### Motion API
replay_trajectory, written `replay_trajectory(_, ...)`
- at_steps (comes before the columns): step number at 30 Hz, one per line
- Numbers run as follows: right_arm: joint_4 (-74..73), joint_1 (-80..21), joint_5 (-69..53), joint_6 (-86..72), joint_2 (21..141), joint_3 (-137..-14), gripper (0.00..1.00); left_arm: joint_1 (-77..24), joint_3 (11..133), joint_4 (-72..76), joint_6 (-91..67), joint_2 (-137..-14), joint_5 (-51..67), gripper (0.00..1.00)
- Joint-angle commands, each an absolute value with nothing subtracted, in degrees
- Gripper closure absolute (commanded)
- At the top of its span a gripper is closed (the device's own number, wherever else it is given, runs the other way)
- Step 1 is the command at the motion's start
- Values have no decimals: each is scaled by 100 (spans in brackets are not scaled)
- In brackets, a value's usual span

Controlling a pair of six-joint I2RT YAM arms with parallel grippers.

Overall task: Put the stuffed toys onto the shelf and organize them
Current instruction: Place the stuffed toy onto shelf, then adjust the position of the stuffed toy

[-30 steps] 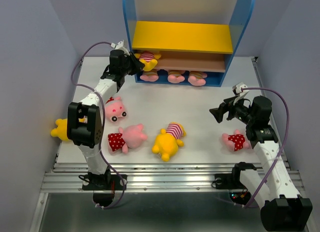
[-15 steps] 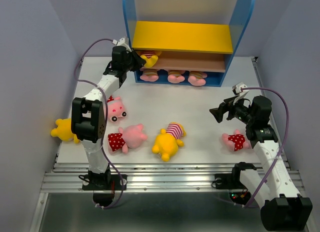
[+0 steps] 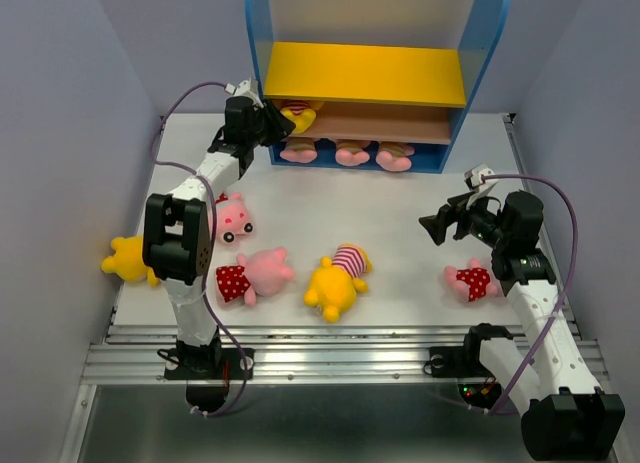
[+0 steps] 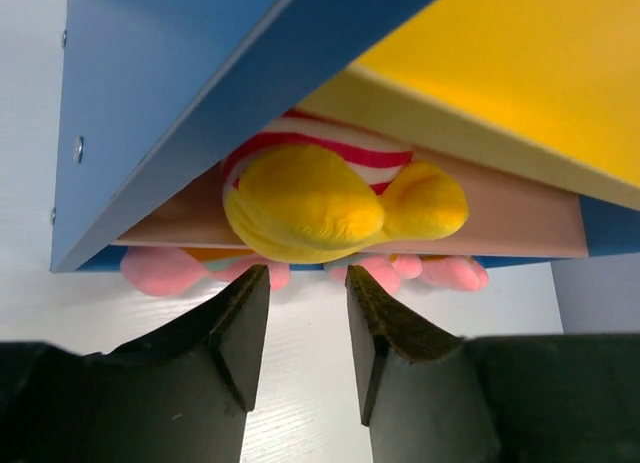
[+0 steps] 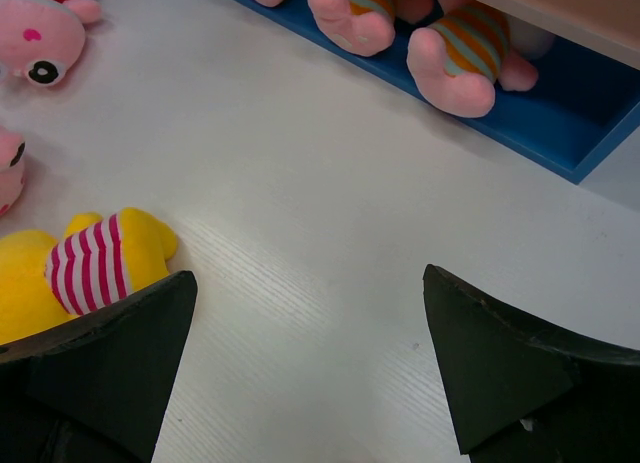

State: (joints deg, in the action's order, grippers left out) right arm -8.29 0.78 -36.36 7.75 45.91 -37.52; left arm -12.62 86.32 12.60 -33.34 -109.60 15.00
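The shelf (image 3: 258, 43) stands at the back, with blue side panels, a yellow top board, a brown middle board and a blue base. A yellow bear in a red-striped shirt (image 3: 298, 115) (image 4: 310, 198) lies at the left end of the middle board. My left gripper (image 3: 272, 126) (image 4: 307, 273) is just in front of it, open, with nothing between the fingers. Three pigs in tan-striped shirts (image 3: 352, 155) (image 5: 455, 58) lie on the base. My right gripper (image 3: 432, 226) (image 5: 310, 283) hangs wide open and empty over the table on the right.
Loose on the table: a red-dotted pig (image 3: 232, 215), another (image 3: 255, 275), a yellow bear (image 3: 338, 280) (image 5: 90, 263) in the middle, a red-dotted pig (image 3: 470, 280) beside the right arm, and a yellow bear (image 3: 122, 258) at the left edge.
My left gripper carried the yellow bear up to the middle board, then its jaws parted and the bear stayed on the board. The right arm has not moved.
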Motion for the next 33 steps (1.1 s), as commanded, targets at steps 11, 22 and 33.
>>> replay_trajectory(11,-545,114,-3683,940,4553,-3718,0,-1204,6919,2074,-2602,-8844,1661,40)
replay_trajectory(22,-554,114,-3718,1028,4553,-3691,0,-1160,5238,3198,-3383,-8789,1626,46)
replay_trajectory(33,-562,114,-3727,1037,4562,-3691,0,-1160,5414,4174,-4402,-10062,1503,46)
